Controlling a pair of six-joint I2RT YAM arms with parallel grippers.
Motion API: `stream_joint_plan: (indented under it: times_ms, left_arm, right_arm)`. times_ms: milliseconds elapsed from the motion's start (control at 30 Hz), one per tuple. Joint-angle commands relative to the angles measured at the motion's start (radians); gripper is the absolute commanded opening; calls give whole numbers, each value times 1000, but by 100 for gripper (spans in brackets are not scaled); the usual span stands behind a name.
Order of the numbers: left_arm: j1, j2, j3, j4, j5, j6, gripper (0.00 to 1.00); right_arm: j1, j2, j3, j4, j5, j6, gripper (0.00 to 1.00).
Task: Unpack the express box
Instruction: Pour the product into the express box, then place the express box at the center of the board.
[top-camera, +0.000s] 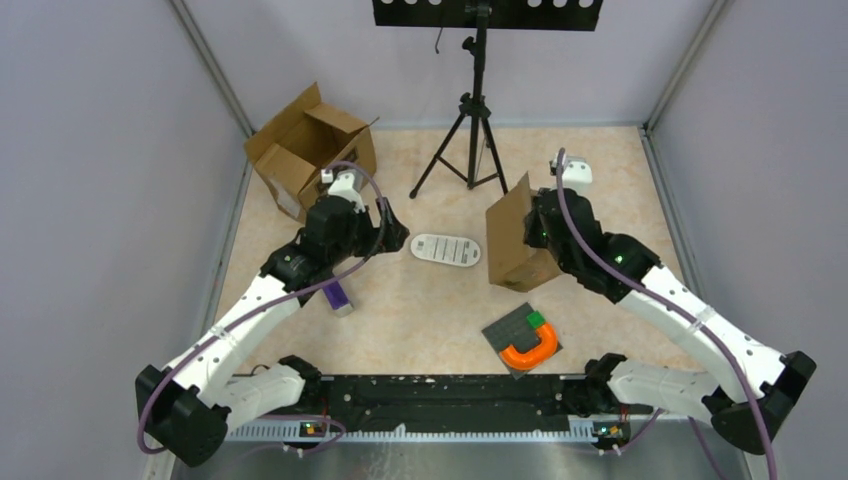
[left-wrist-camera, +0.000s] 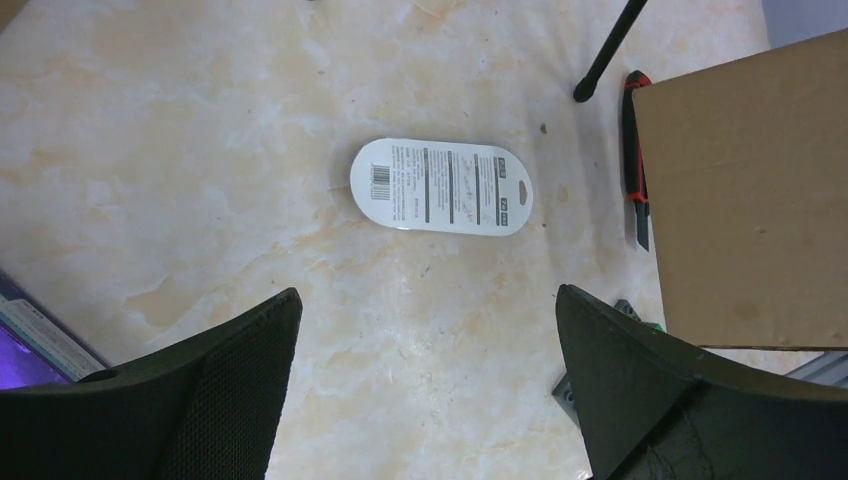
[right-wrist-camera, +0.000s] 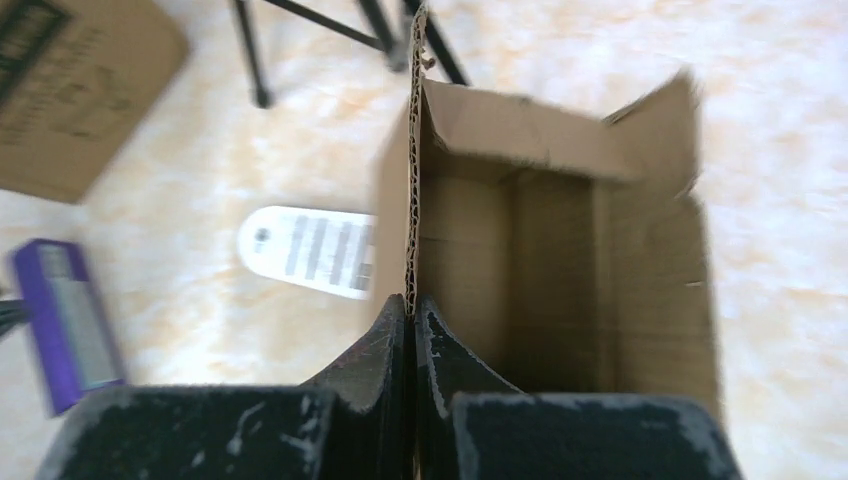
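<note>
Our right end effector (right-wrist-camera: 412, 330) is clenched on a flap edge of the cardboard box (right-wrist-camera: 560, 260), which sits right of centre on the surface (top-camera: 420, 320), its mouth facing that wrist. The inside looks bare, though the view is blurred. Our left end effector (left-wrist-camera: 425, 390) is released wide above the white card (left-wrist-camera: 441, 187).

We judge the unpacking nearly done. Next we must confirm the box is empty and set it aside.

We count two boxes, the second box (top-camera: 305, 150) lying open far left. There is one card, one purple packet (top-camera: 338, 296), one grey tray (top-camera: 522, 338), one knife (left-wrist-camera: 631, 150) and one tripod (top-camera: 470, 130).
</note>
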Motion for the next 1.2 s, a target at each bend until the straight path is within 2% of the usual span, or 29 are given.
stream_joint_plan:
  times_ms: [0,200,300,500,767,900,967,1167]
  left_arm:
    - [-3,-18,34,7,32,-2,99]
    - [-3,-3,52,-3,70,16,98]
    - [-4,-2,57,-9,67,23,98]
    - [-3,4,52,-10,83,23,98]
    - [-3,15,36,19,115,22,98]
    - [-3,27,37,25,132,22,98]
    - [-4,29,37,29,139,25,99]
    - [-3,31,39,44,158,37,99]
  right_arm:
    - [10,-14,14,-91,251,-66,0]
    - [-31,81,20,-114,379,-139,0]
    - [-32,96,-20,-39,327,-166,0]
    - [-20,173,-72,18,220,-117,1]
    - [71,251,-90,59,165,-53,30]
    - [77,227,-85,82,107,-36,45]
    - [77,202,-70,78,91,-34,51]
    - [77,126,-7,41,66,-36,60]
